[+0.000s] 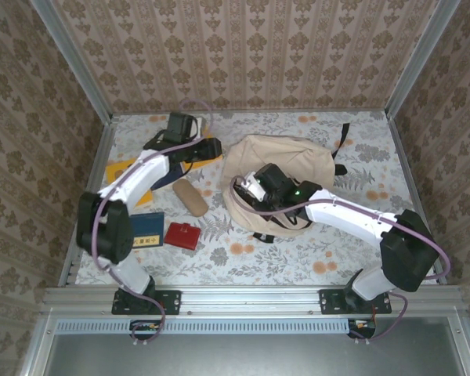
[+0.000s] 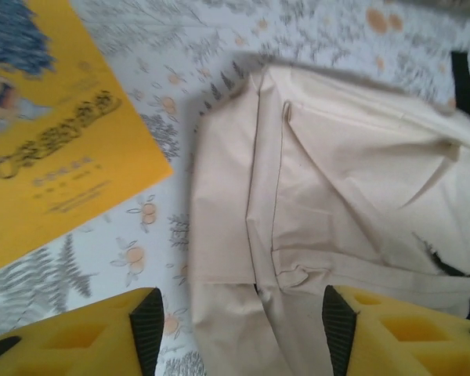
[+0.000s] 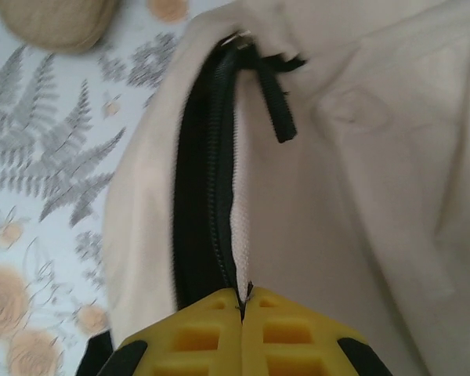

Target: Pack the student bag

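1. Because the bag (image 1: 286, 153) is soft cream cloth, slumped in a heap on the right half of the flowered table (image 1: 298, 254), I judge it light and floppy. It should fold wherever I lift it and will not keep its mouth open unaided.
2. My right gripper (image 3: 243, 301) is clenched. Its yellow fingers meet at the lip of the bag's opening, and they seem to pinch the pale hem beside the zip (image 3: 200, 180), though the cloth between them is hard to make out.
3. My left gripper (image 2: 239, 313) is released, fingers well apart, with a corner of the bag lying just beyond the gap and nothing held.
4. The best holds, I think, are stitched edges: the hem along the zip, the seams of the front pocket, or the black strap (image 2: 464, 82). Plain panels would only bunch and slip.
5. The zip is dark with coarse teeth and curves along the opening, and its flat black pull (image 3: 274, 94) hangs loose.
6. Nearby lie a stiff, glossy yellow book (image 2: 55, 141), a rounded tan pouch (image 1: 190, 197), a small red wallet (image 1: 182, 235) and a flat blue booklet (image 1: 146, 229).
7. The flat items should slide in easily if the mouth is held wide.
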